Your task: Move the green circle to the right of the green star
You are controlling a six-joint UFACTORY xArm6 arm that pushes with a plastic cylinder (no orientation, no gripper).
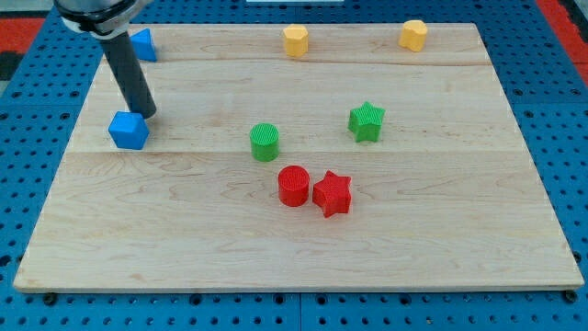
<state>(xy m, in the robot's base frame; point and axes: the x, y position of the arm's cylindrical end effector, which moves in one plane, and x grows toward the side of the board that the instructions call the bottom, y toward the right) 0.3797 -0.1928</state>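
Observation:
The green circle (264,142) stands near the middle of the wooden board (386,239). The green star (367,120) is to its right and slightly toward the view's top, well apart from it. My tip (145,115) is at the view's left, touching the top right of a blue cube-like block (128,130), far to the left of the green circle.
A red circle (294,185) and a red star (332,193) sit touching, below the green circle. A second blue block (142,44) is at the top left, behind the rod. Two yellow blocks, one (295,40) left of the other (413,35), stand along the top edge.

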